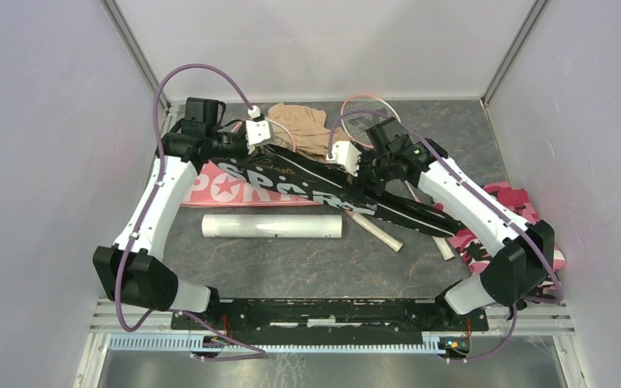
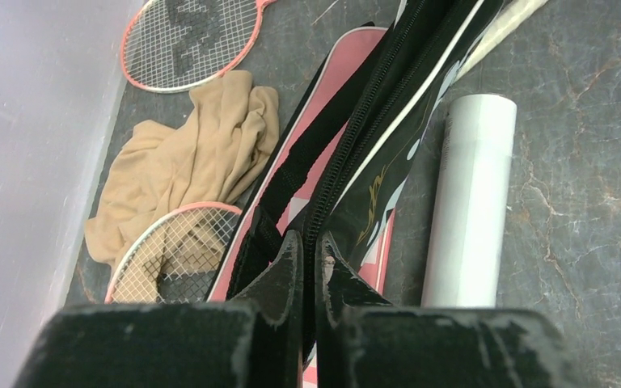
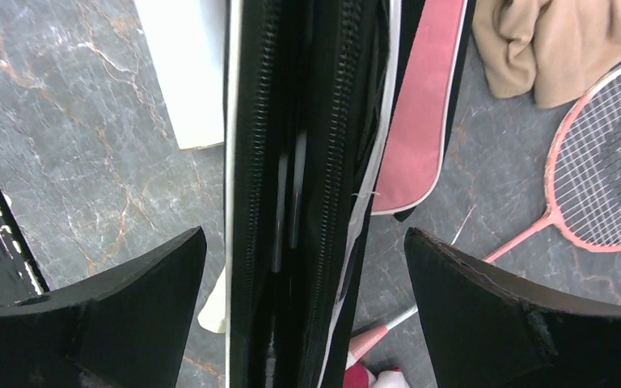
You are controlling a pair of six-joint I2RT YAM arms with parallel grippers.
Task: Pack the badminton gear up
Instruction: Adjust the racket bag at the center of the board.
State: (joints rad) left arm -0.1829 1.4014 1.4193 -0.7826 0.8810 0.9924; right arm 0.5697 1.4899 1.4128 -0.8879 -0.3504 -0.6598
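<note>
Grip first: we see the left gripper (image 2: pixel 309 242) pinched tight on the zipper edge of the black cover (image 1: pixel 408 212), holding that end up near the far left corner of the table (image 1: pixel 307 267). The cover slants from there toward the right edge, its zipper rows standing apart in the right wrist view. The right gripper (image 3: pixel 303 238) has its jaws spread wide to either side of the cover, and we cannot tell whether the fingers touch it. Under the black cover the pink cover (image 1: pixel 218 187) lies flat. The white tube (image 1: pixel 271 225) lies just beside it, toward the near edge. By the far edge we find a pink-framed racket (image 1: pixel 365 117) beside the tan cloth (image 1: pixel 301 123), and a second racket (image 2: pixel 174 255) partly on top of that cloth. The pink camouflage cloth (image 1: pixel 517 202) sits at the right edge.
</note>
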